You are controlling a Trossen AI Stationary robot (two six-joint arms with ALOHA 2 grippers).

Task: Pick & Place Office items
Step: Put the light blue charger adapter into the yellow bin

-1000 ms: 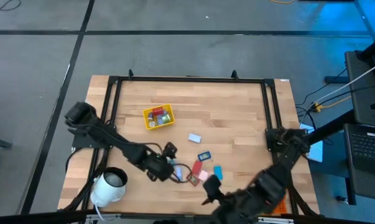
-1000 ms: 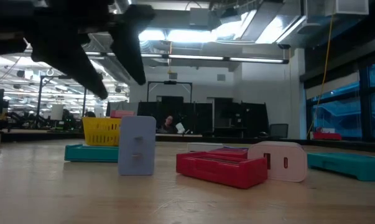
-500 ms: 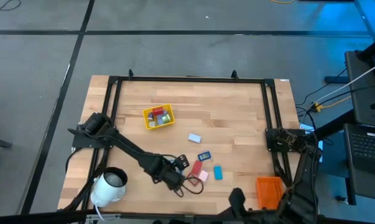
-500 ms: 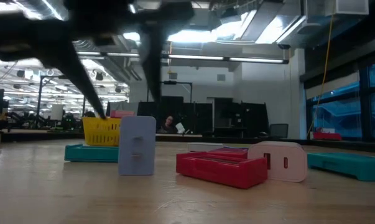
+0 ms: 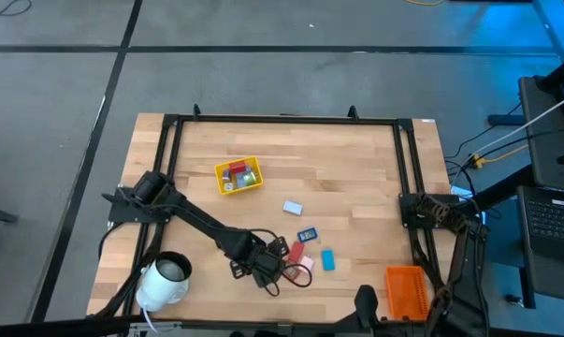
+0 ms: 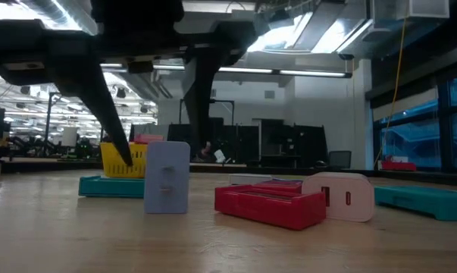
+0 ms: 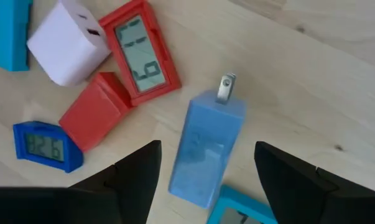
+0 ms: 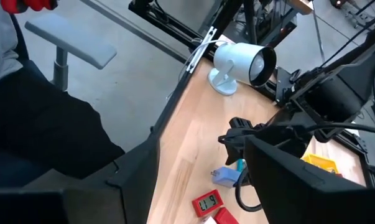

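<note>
We had the left end effector (image 7: 206,180) hovering low over the cluster of office items near the worktop's (image 5: 356,178) front edge, its fingers spread wide and empty on either side of the blue plug (image 7: 207,149), apparently to straddle it for a pickup. The red clock (image 7: 140,53) and white adapter (image 7: 68,42) lay just beside it. The right end effector (image 8: 199,180) waited off the front edge (fingers apart, holding nothing). The yellow basket (image 5: 238,176) sat well apart, probably the destination.

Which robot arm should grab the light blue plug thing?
The left. Its open tool hangs right over the light blue plug, fingers either side. The right tool sits back at the table's near edge.
</note>
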